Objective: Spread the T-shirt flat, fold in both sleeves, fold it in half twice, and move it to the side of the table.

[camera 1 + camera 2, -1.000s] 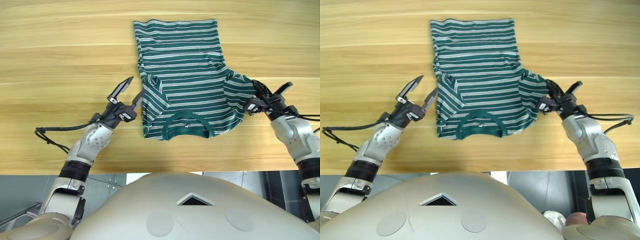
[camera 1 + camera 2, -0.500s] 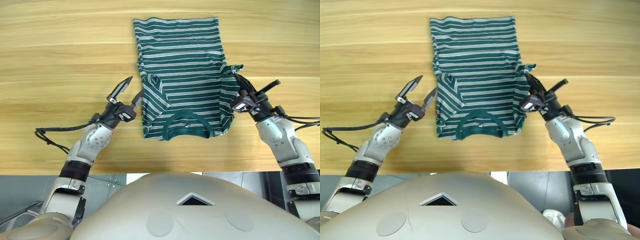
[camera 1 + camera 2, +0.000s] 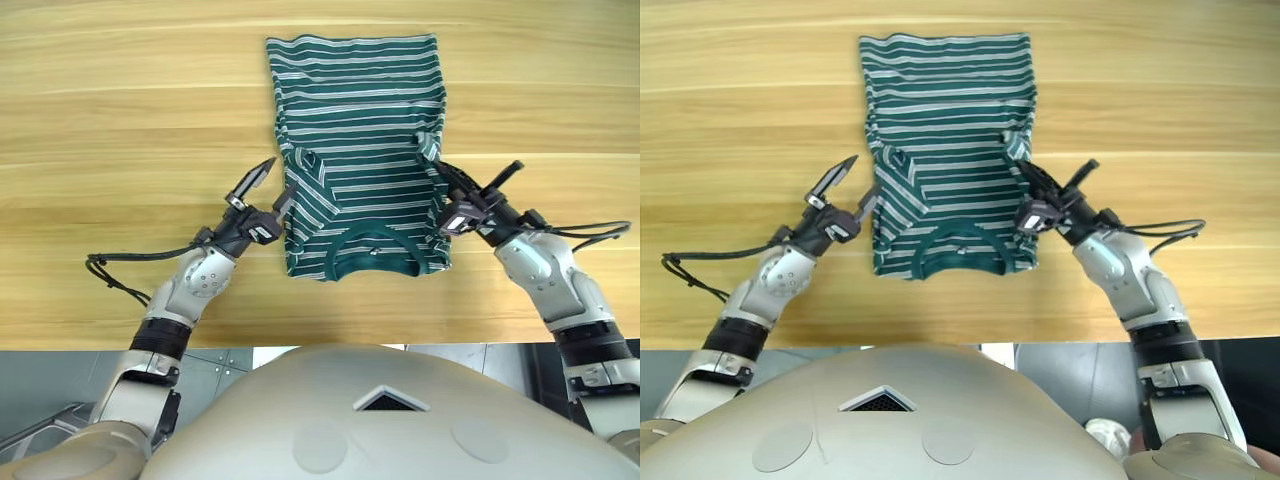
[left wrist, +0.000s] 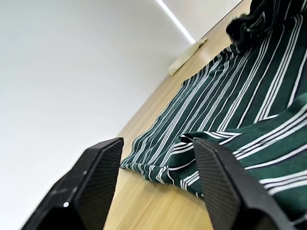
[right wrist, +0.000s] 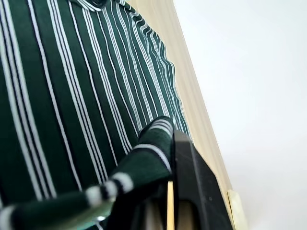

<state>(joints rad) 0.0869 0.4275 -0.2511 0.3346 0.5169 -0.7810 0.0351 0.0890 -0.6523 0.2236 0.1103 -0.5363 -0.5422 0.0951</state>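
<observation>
Striped shirt lies mid-desk, collar nearest the robot. Right tool pinches the right sleeve, lifted over the shirt's body. Left tool hovers with fingers spread, just beside the shirt's left edge.

Wooden table, grain running side to side. A green, white-striped T-shirt is laid at mid-table, collar toward the near edge, hem toward the far edge.
</observation>
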